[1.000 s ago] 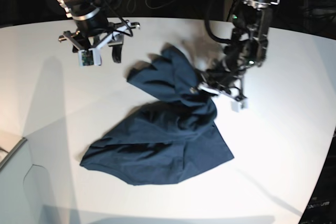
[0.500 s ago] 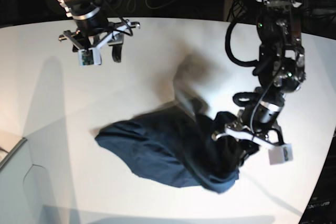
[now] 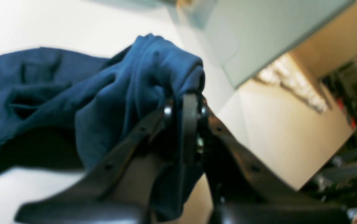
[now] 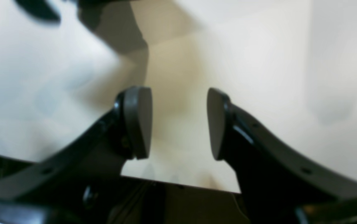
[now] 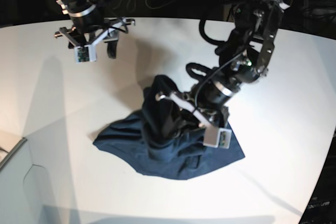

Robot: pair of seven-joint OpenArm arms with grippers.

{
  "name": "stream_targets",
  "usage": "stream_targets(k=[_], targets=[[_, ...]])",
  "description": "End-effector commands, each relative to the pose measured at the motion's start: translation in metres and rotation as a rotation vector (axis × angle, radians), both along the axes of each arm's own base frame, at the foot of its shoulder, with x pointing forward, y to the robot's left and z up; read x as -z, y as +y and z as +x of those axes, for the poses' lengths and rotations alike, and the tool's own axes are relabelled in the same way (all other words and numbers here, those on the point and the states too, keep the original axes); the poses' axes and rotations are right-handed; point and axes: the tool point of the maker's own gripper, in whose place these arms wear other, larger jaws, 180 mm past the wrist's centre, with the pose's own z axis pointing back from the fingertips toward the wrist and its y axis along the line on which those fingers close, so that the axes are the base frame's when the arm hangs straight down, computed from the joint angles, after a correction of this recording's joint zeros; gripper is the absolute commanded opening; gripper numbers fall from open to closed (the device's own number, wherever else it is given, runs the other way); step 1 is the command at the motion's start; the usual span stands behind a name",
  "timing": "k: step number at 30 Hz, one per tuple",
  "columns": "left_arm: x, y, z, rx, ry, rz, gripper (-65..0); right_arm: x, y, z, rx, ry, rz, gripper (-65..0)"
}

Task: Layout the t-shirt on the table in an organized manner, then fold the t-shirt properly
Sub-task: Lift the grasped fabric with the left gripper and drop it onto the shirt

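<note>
T-shirt (image 5: 168, 140) — dark navy, bunched in a heap on the white table (image 5: 47, 103), one fold lifted above the rest. No print, brand or label legible on the visible cloth; the collar cannot be made out. Left gripper (image 3: 184, 102): jaws together, clamped on a thick gather of the t-shirt; cloth bulges over the fingertips and hangs down to the side, the remainder spreading away onto the tabletop. Right gripper (image 4: 178, 123): jaws apart, nothing between the grey pads (image 4: 138, 121) — only bare table surface beyond them. Held well clear of the t-shirt, near the table's far edge in the base view. Small tags on both wrist units, unreadable.
</note>
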Motion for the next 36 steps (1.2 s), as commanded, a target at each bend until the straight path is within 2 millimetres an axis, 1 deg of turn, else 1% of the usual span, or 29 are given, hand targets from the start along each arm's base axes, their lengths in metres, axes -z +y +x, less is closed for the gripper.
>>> stream_targets(k=[1,3,8,10,12,15,18,20,22,25,26,27,29,31,32,34,36], targets=[[-0.012,0.005,0.002,-0.008,-0.044,-0.013,-64.9,-0.009,0.0,0.004,-0.006,-0.037,0.001,-35.9],[-0.007,0.024,-0.002,-0.031,-0.038,0.023,-64.9,-0.009,0.0,0.004,-0.006,-0.037,0.001,-35.9],[0.016,0.088,-0.011,-0.142,0.014,0.115,-64.9,-0.011,0.0,0.007,-0.005,-0.045,0.002,-35.9],[0.025,0.111,-0.014,-0.186,0.036,0.146,-64.9,-0.011,0.001,0.008,-0.008,-0.048,0.004,-35.9],[0.029,0.131,-0.017,-0.228,0.05,0.168,-64.9,-0.012,0.002,0.009,-0.008,-0.054,0.006,-35.9],[0.033,0.148,-0.02,-0.268,0.062,0.187,-64.9,-0.016,0.003,0.016,-0.007,-0.073,0.008,-35.9],[0.034,0.166,-0.022,-0.313,0.073,0.203,-64.4,-0.018,0.003,0.019,-0.008,-0.08,0.009,-35.9],[0.037,0.178,-0.026,-0.342,0.087,0.207,-62.2,-0.018,0.003,0.019,-0.008,-0.08,0.009,-35.9],[0.041,0.191,-0.034,-0.377,0.106,0.214,-55.5,-0.018,0.003,0.019,-0.008,-0.08,0.009,-35.9],[0.043,0.203,-0.045,-0.408,0.12,0.227,-40.3,-0.02,0.003,0.022,-0.008,-0.088,0.009,-35.9],[0.039,0.207,-0.047,-0.418,0.112,0.231,-36.4,-0.02,0.003,0.022,-0.008,-0.088,0.009,-35.9],[0.034,0.21,-0.049,-0.428,0.102,0.233,-34.6,-0.02,0.004,0.022,-0.01,-0.088,0.01,-35.9],[0.024,0.218,-0.05,-0.453,0.074,0.237,-35.0,-0.02,0.004,0.022,-0.01,-0.089,0.01,-35.9],[0.018,0.227,-0.046,-0.483,0.059,0.235,-35.0,-0.02,0.004,0.022,-0.01,-0.09,0.011,-35.9],[0.016,0.23,-0.041,-0.503,0.049,0.226,-34.9,-0.02,0.004,0.022,-0.01,-0.09,0.011,-35.9],[0.015,0.234,-0.026,-0.534,0.037,0.196,-34.8,-0.02,0.004,0.022,-0.01,-0.09,0.011,-35.9],[0.018,0.236,-0.008,-0.557,0.039,0.162,-34.8,-0.019,0.004,0.022,-0.009,-0.086,0.013,-35.9]])
